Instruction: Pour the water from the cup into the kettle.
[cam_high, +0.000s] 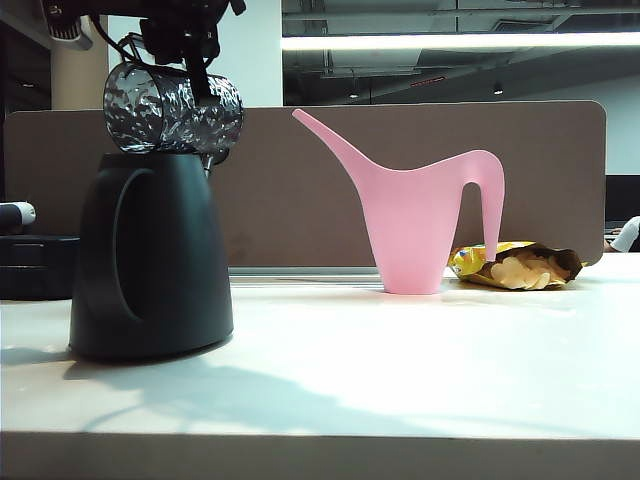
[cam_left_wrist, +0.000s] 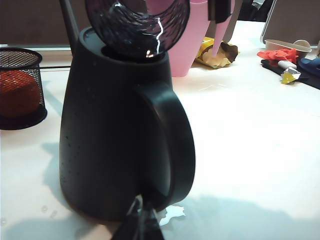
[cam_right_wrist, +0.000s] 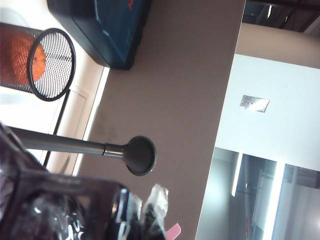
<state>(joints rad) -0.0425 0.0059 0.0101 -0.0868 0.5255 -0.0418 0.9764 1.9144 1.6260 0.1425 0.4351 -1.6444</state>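
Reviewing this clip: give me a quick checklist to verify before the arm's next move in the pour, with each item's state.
1. Right gripper shut on the bumpy dark purple translucent cup: ok.
2. Cup tipped on its side over the large matte black plastic kettle: ok.
3. Cup mouth above kettle opening: ok.
4. Cup emptied: cannot tell.
5. White table dry: not ok, a small puddle lies by the kettle base.
6. Left gripper low beside the kettle, shut: ok.

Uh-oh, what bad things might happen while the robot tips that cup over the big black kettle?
1. Water may miss: the cup, tipped on its side by the shut right gripper, hangs at the edge of the kettle top, and a small puddle already lies by the base.
2. The cup sits very close to the kettle's rim, so it might bump it.
3. The left gripper, near that puddle, could get wet.
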